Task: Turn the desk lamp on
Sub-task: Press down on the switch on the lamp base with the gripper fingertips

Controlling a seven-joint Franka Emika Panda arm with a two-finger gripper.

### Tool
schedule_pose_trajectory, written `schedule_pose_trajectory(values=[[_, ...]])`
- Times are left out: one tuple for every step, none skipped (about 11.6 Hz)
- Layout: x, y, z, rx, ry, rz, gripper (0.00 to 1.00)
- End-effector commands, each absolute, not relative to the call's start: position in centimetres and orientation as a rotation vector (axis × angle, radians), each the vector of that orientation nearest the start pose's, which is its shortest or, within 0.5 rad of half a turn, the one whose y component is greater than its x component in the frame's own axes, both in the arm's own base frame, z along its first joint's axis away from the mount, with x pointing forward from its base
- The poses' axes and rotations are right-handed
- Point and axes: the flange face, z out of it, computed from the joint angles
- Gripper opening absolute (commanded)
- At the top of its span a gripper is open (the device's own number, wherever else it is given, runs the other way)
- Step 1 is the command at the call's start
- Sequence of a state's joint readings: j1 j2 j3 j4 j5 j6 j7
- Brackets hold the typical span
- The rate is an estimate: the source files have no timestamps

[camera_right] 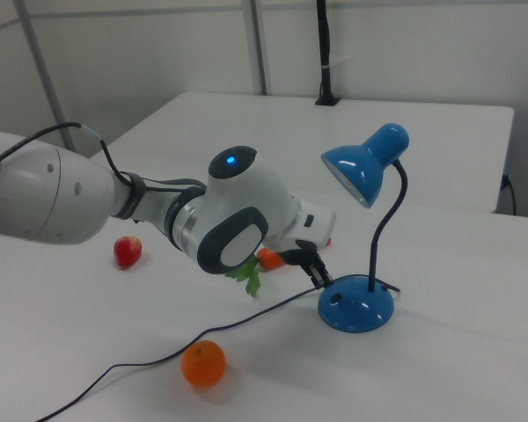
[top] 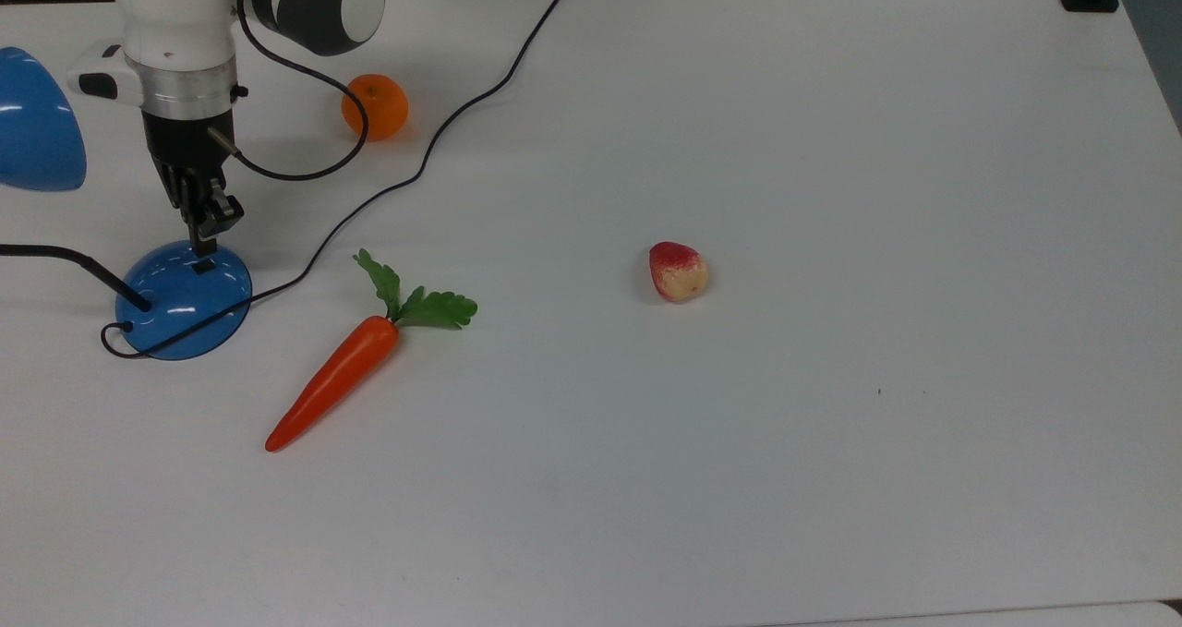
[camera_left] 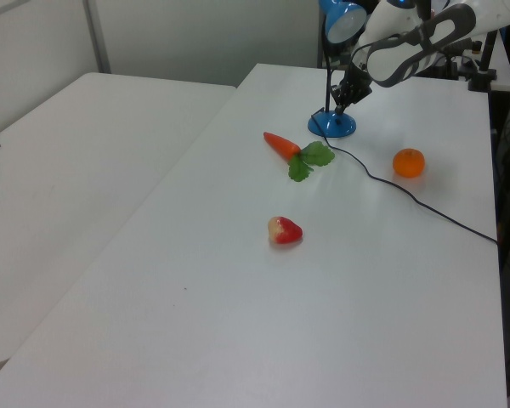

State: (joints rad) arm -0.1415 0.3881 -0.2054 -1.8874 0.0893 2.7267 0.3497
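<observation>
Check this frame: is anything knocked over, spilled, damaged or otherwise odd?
Nothing stands out. The glossy blue desk lamp stands upright, its black cord trailing across the white table. The plastic carrot, orange and red-and-cream fruit lie apart, intact.

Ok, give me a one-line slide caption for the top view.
Gripper shut, poised at the switch on the desk lamp base, with carrot, orange and strawberry nearby.

Top view overhead; left, right views oblique, sharing desk lamp (camera_left: 333, 119).
</observation>
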Motion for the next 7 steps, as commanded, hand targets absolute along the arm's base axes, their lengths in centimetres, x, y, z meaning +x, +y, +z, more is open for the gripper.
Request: schedule_pose_trajectory(values=[[64.24, -22.27, 35.08, -2.836, 1.140, -0.749, 0.00], [64.73, -22.17, 34.83, -2.832, 1.144, -0.751, 0.00], [64.94, -22.02, 34.89, -2.831, 1.138, -0.755, 0.00], [64.81, -22.41, 34.89, -2.829, 1.148, -0.755, 0.00], [64.81, -22.41, 34.89, -2.829, 1.148, -0.755, 0.00], [64.74, -22.51, 34.82, -2.829, 1.150, -0.753, 0.00], [64.74, -22.51, 34.31, -2.834, 1.151, -0.742, 0.00]])
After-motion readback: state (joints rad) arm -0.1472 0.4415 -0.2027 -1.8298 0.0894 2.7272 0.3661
